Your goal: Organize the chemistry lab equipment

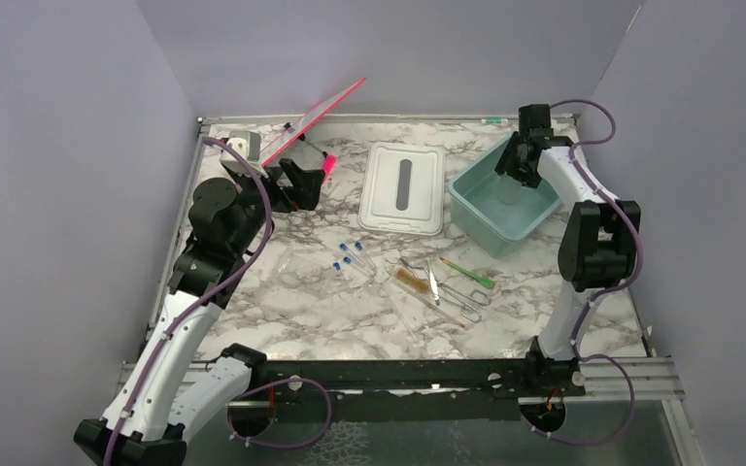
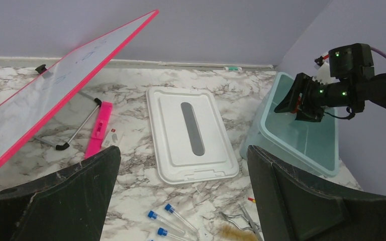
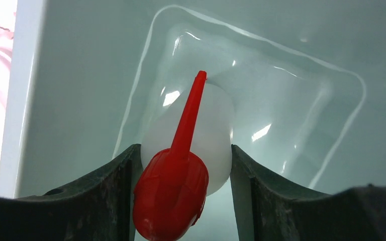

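Observation:
My right gripper (image 1: pixel 517 167) reaches into the teal tub (image 1: pixel 476 209) and is shut on the white squeeze bottle (image 3: pixel 216 130), whose red nozzle (image 3: pixel 173 191) is at the top; both fingers press its sides. Several clear blue-capped tubes (image 1: pixel 350 254), the tan-bristled brush (image 1: pixel 410 282), metal tweezers (image 1: pixel 433 282), wire clamp (image 1: pixel 466 296) and green-tipped stick (image 1: pixel 466 272) lie loose on the marble table's middle. My left gripper (image 1: pixel 301 184) is open and empty at the back left, above the table; its view shows the tubes (image 2: pixel 176 218) and brush (image 2: pixel 236 233) below it.
The white rectangular lid (image 1: pixel 403 187) lies flat left of the tub. A pink-framed whiteboard (image 2: pixel 55 85) leans at the back left with a pink bar (image 2: pixel 99 128) beneath it. Grey walls enclose three sides.

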Robot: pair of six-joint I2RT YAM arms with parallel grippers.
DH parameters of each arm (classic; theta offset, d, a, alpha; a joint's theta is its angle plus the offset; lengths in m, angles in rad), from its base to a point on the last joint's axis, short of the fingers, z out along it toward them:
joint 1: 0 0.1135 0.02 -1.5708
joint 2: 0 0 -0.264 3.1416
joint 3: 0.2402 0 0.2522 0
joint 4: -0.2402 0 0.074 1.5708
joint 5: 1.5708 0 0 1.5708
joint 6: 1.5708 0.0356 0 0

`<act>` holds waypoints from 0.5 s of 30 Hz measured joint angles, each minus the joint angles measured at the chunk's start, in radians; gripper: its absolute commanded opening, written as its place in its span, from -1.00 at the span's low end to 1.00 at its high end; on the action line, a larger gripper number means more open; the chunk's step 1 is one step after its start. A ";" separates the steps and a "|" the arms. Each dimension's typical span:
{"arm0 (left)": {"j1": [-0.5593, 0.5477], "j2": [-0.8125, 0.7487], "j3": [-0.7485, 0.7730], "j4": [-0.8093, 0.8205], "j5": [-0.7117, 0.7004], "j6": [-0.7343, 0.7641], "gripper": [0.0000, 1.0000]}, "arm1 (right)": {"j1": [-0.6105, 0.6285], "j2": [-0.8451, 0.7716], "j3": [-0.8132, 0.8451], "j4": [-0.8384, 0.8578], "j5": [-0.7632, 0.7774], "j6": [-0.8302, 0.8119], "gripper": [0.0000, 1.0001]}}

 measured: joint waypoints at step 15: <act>0.000 0.040 0.037 0.000 0.003 0.000 0.97 | -0.003 0.122 0.127 -0.039 -0.003 0.020 0.52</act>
